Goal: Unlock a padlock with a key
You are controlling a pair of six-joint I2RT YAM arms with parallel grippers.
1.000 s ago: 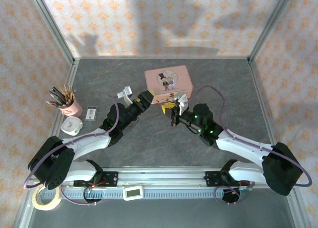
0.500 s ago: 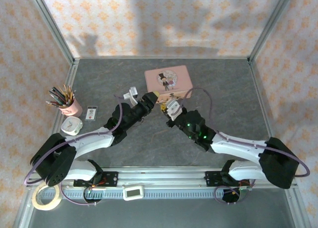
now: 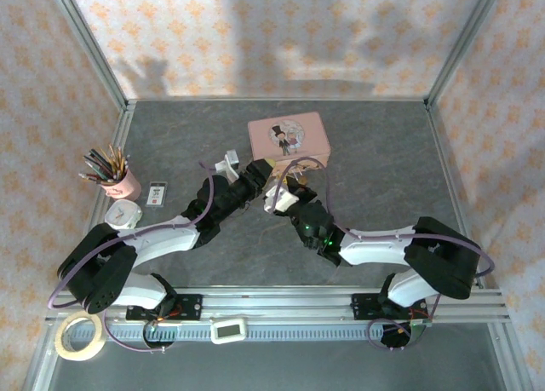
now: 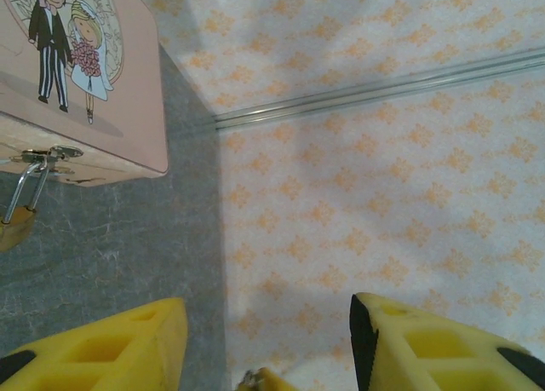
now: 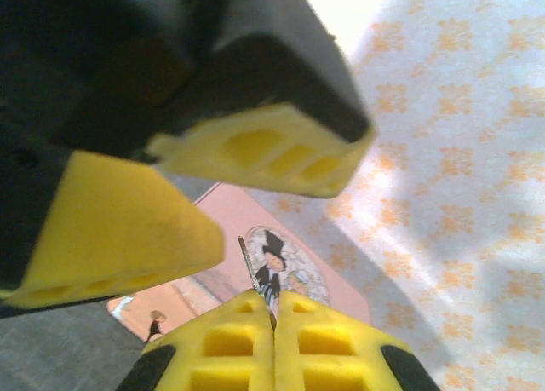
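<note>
The tiny brass padlock (image 4: 12, 227) hangs by its thin silvery shackle (image 4: 24, 186) from the latch on the pink tin's (image 3: 288, 138) front wall, at the far left edge of the left wrist view. My left gripper (image 4: 268, 344) is open with nothing between its yellow fingers (image 4: 115, 348), and it sits above and left of the padlock. In the top view the left gripper (image 3: 255, 171) hovers near the tin's front. My right gripper (image 5: 274, 310) is shut on the key, whose thin blade (image 5: 252, 272) pokes up between the pads. The right gripper (image 3: 274, 195) sits just below the left gripper's fingers (image 5: 264, 148).
A pink cup of pencils (image 3: 115, 176), a small card (image 3: 157, 193) and a white round gadget (image 3: 123, 215) stand at the left. A tape roll (image 3: 78, 338) lies at the near left corner. Patterned walls close in the table on three sides.
My right gripper has turned with the key, staying near the left gripper. The left gripper has crept slightly to the right.
</note>
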